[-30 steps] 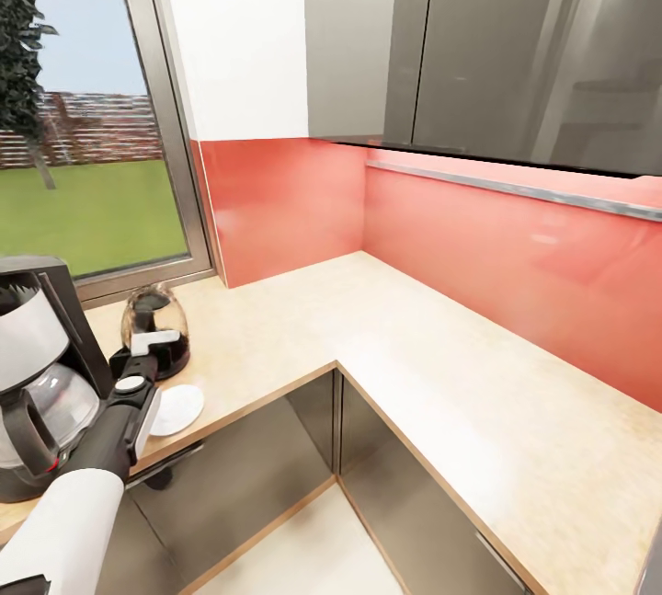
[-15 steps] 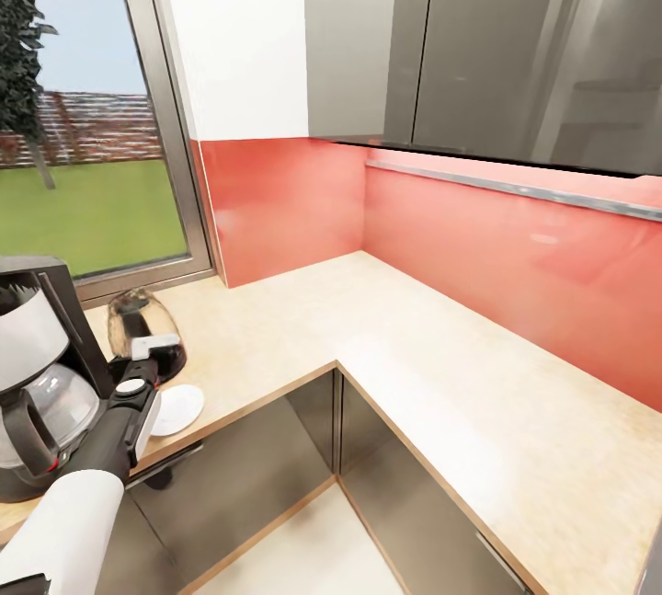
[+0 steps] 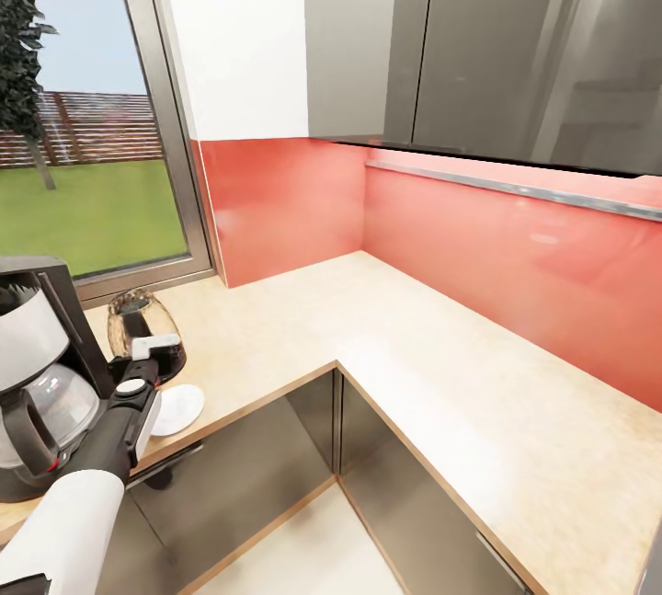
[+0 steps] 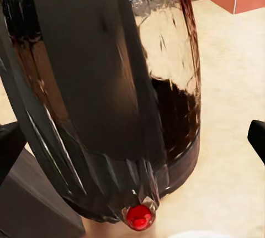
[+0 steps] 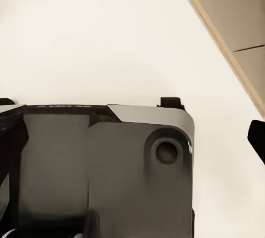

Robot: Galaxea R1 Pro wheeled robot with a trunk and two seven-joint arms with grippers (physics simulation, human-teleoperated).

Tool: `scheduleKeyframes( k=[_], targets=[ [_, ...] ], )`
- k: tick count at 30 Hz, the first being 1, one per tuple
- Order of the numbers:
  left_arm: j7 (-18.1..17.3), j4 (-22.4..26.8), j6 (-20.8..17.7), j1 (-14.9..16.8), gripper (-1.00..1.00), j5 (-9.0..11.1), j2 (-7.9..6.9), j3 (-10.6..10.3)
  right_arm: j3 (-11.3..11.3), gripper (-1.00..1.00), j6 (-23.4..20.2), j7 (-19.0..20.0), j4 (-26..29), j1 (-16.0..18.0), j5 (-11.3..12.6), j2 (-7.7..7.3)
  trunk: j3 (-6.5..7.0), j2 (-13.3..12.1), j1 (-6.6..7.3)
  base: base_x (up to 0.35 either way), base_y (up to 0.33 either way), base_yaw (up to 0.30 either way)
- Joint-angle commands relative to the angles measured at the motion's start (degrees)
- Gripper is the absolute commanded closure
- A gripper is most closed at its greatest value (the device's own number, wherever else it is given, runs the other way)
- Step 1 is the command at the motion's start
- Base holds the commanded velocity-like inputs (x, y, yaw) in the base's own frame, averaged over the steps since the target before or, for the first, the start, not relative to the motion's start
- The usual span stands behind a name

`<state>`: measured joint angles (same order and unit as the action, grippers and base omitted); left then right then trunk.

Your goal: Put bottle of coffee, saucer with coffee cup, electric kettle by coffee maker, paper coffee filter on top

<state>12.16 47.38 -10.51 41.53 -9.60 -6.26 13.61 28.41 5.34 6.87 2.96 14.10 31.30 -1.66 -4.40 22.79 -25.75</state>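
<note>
The coffee maker (image 3: 37, 374) stands at the far left of the countertop (image 3: 414, 374). Right beside it is the electric kettle (image 3: 142, 330), dark see-through glass, leaning toward the coffee maker. My left gripper (image 3: 156, 345) is at the kettle's near side. In the left wrist view the kettle (image 4: 110, 100) sits close between the fingers (image 4: 257, 138), which are spread wide and open. The white saucer (image 3: 180, 408) lies by the counter's front edge, just right of my left arm. My right gripper (image 5: 132, 133) is open over the floor. The bottle of coffee, paper coffee filter and coffee cup are out of view.
A window (image 3: 83, 117) is behind the coffee maker, and a red backsplash (image 3: 515, 264) runs round the corner. Grey wall cabinets (image 3: 478, 43) hang above the counter's right leg. Grey base cabinets (image 3: 276, 448) sit under the worktop. The right wrist view shows part of my dark base (image 5: 99, 172).
Between one second and half a second ago the kettle shifted left toward the coffee maker and tipped over a little. Since then it has stayed put. My left arm has hardly moved.
</note>
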Motion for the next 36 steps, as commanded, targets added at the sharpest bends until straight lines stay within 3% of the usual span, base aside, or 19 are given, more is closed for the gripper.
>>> scheduleKeyframes(
  k=[1, 10, 20, 36],
  targets=[
    [0.06, 0.08, -0.32, 0.04, -1.00, -0.60, 0.01, 0.01, 0.42, -1.00, 0.19, 0.25, -0.06, 0.05, 0.60, -0.01, -0.13, 0.13, -0.04, 0.000, 0.000, 0.000],
    [0.06, -2.38, 4.14, 0.04, -1.00, -0.76, 0.02, 0.08, 0.42, -1.00, 0.19, 0.25, -0.06, 0.05, 0.60, -0.01, -0.13, 0.13, -0.04, -0.158, 0.000, 0.000],
    [0.08, -2.73, 4.48, 0.04, -1.00, -0.77, 0.19, 0.01, 0.42, -1.00, 0.19, 0.25, -0.06, 0.05, 0.60, -0.01, -0.13, 0.13, -0.04, -0.050, -0.019, 0.000],
    [0.06, -2.73, 4.54, 0.04, -1.00, -0.56, 0.45, 0.00, 0.42, -1.00, 0.19, 0.25, -0.06, 0.05, 0.60, -0.01, -0.13, 0.13, -0.04, -0.257, -0.160, 0.000]
  ],
)
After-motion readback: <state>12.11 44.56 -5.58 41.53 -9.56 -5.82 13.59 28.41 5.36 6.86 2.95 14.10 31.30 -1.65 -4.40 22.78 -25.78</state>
